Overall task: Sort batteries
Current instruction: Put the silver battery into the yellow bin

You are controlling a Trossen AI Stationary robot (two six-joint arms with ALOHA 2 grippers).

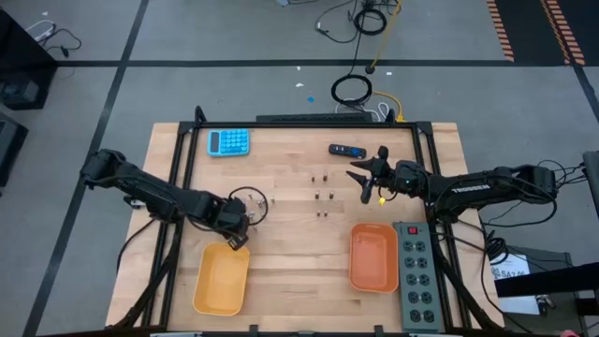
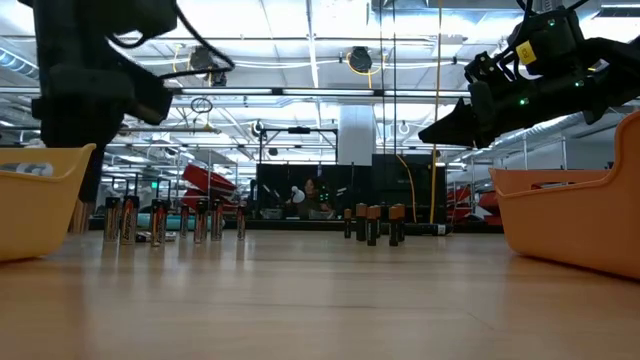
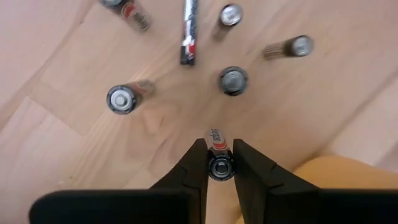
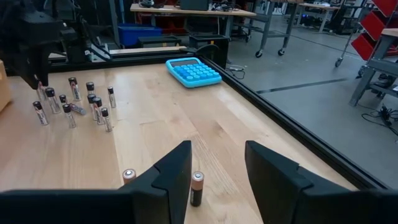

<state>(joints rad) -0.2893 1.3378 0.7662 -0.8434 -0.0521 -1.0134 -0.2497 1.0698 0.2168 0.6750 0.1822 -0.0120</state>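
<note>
Left wrist view | fingers [image 3: 219, 163] pinch battery [image 3: 221, 167] | high view: hidden

You've got a smooth, pale wood-plank table [image 1: 290, 253] w/ satin sheen. Batteries [image 3: 231, 80] show shiny metal caps, glossy wraps. Left gripper [image 3: 220, 169] fingers look matt black plastic. Trays [image 1: 373, 257]: smooth yellow and orange plastic.

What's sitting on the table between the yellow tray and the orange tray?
Nothing: in the high view, only bare wood lies between the yellow tray and the orange tray.
</note>
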